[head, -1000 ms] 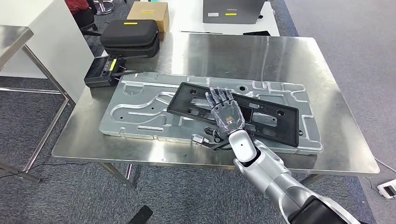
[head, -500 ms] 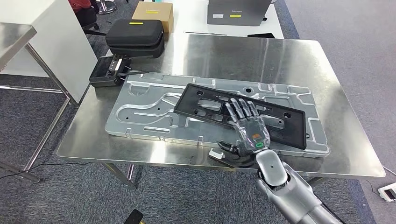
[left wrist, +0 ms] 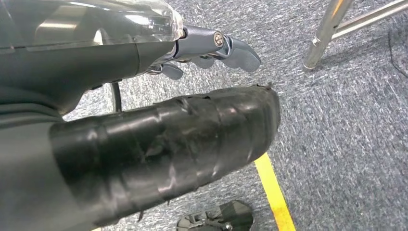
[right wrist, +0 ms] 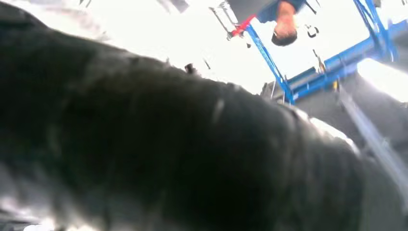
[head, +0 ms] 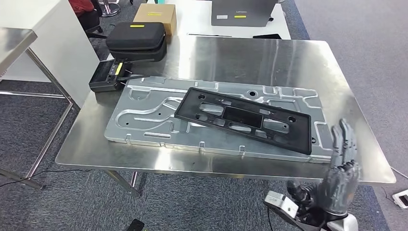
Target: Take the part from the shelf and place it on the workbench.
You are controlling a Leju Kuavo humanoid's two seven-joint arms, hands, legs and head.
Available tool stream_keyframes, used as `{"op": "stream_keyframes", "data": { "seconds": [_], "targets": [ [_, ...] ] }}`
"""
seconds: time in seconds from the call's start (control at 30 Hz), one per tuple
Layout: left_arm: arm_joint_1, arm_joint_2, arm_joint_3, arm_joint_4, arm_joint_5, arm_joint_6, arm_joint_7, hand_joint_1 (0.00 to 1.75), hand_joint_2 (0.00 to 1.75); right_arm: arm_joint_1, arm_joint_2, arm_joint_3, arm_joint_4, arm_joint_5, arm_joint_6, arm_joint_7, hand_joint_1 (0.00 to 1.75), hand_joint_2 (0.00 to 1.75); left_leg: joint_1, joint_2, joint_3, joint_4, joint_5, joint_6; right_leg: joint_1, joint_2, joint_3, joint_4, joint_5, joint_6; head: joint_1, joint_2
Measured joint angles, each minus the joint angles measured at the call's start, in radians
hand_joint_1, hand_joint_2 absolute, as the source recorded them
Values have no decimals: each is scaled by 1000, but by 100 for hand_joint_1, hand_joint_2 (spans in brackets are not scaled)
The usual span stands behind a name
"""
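Currently the black part [head: 245, 120], a long flat rectangular frame with cut-out windows, lies on the stamped metal panel [head: 144, 120], which in turn lies flat on the steel workbench [head: 269, 57]. The part's long axis runs diagonally across the panel: its left end sits farther from the robot, its right end nearer the front edge of the workbench. The panel's own long axis runs roughly parallel to that front edge.

The right hand [head: 339, 180] is off the workbench, beyond its front right corner, fingers extended upward and slightly apart, holding nothing. It is well apart from the part.

The left hand [left wrist: 211, 45] hangs above grey carpet, fingers loosely curled, with nothing in them; whether they are fully closed cannot be determined.

At the far left corner of the workbench, a closed black zip case [head: 136, 39] rests beside a black handheld device [head: 107, 77]. Contents of the case are not visible. A brown cardboard box [head: 155, 13] stands behind the case.
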Motion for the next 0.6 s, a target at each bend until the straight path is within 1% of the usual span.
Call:
{"op": "stream_keyframes", "data": {
  "seconds": [0.03, 0.07, 0.13, 0.17, 0.2, 0.23, 0.27, 0.3, 0.33, 0.37, 0.4, 0.43, 0.47, 0.5, 0.53, 0.57, 0.6],
  "targets": [
    [0, 0, 3, 0, 0, 3, 1, 0, 0, 12, 26, -18, -20, -43, 0, -34, 0, 0, 0, 1, -7, 22, -19, -4, -3, -1, 2, -3, 3, -6, 0, 0],
    [0, 0, 6, 0, 1, 7, 2, 0, 0, 22, 51, -34, -37, -84, 0, -63, 0, 0, 0, 2, -23, 66, -51, -8, -6, -2, 3, -5, 6, -12, -1, 0],
    [2, 0, 10, 0, 2, 14, 5, 0, 0, 41, 91, -53, -61, -139, 0, -97, 0, 0, 1, 3, -72, 193, -125, -14, -4, -3, -1, -3, 8, -16, -2, 0],
    [3, 0, 12, 0, 4, 16, 6, 0, 0, 51, 108, -59, -69, -159, 0, -110, 0, 0, 1, 3, -91, 247, -148, -15, -3, -3, -4, -1, 8, -17, -1, 0],
    [5, 0, 13, 0, 6, 19, 8, 0, 0, 61, 124, -65, -76, -177, 0, -120, 0, 0, 1, 3, -95, 267, -150, -15, -3, -2, -6, 1, 9, -17, -2, 0],
    [6, 0, 14, 0, 8, 22, 10, 0, 0, 70, 138, -71, -81, -196, 0, -131, 0, 0, 0, 3, -80, 249, -134, -14, -2, -2, -8, 4, 9, -17, -2, 0],
    [6, 0, 15, 0, 10, 25, 12, 0, 0, 78, 151, -76, -86, -215, 0, -141, 0, 0, 0, 3, -46, 192, -104, -11, -2, -2, -9, 6, 9, -17, -1, 0],
    [6, 0, 17, 0, 10, 29, 14, 0, 0, 85, 163, -81, -89, -232, 0, -151, 0, 0, 0, 3, -4, 117, -76, -7, -2, -1, -10, 9, 9, -17, -1, 0],
    [6, 0, 18, 0, 11, 32, 16, 0, 0, 90, 174, -85, -93, -246, 0, -159, 0, 0, -3, 3, 30, 52, -54, -2, 0, -1, -10, 12, 10, -15, -1, 0],
    [6, 0, 19, 0, 11, 34, 17, 0, 0, 94, 183, -89, -95, -255, 0, -166, 0, 0, -5, 3, 52, 8, -42, 2, 1, -1, -11, 14, 11, -11, -1, 0],
    [6, 0, 20, 0, 12, 35, 18, 0, 0, 97, 191, -91, -97, -261, 0, -171, 0, 0, -7, 3, 60, -11, -39, 5, 2, 0, -12, 15, 13, -6, -1, 0],
    [7, 0, 20, 0, 12, 36, 18, 0, 0, 100, 198, -94, -98, -267, 0, -174, 0, 0, -10, 3, 58, -12, -35, 8, 3, 0, -13, 13, 17, 0, -1, 0],
    [7, 0, 21, 0, 12, 36, 19, 0, 0, 103, 203, -96, -99, -274, 0, -177, 0, 0, -8, 4, 57, -15, -30, 14, 3, 1, -14, 12, 20, 6, -1, 0],
    [7, 0, 22, 0, 14, 36, 19, 0, 0, 106, 208, -98, -100, -286, 0, -181, 0, 0, -6, 5, 56, -19, -23, 20, 2, 2, -16, 15, 15, 12, -1, 0],
    [6, 0, 24, 0, 15, 36, 19, 0, 0, 109, 211, -100, -101, -301, 0, -185, 0, 0, -4, 7, 54, -23, -15, 27, 1, 2, -22, 29, -1, 17, -1, 0],
    [6, 0, 26, 0, 16, 36, 19, 0, 0, 111, 214, -101, -102, -318, 0, -189, 0, 0, -1, 10, 50, -27, -7, 33, 0, 2, -35, 63, -33, 21, 0, 0],
    [6, 0, 29, 0, 18, 36, 19, 0, 0, 114, 216, -101, -103, -336, 0, -191, 0, 0, -1, 12, 43, -27, -1, 38, -3, 2, -54, 116, -75, 26, 0, 0]
  ]
}}
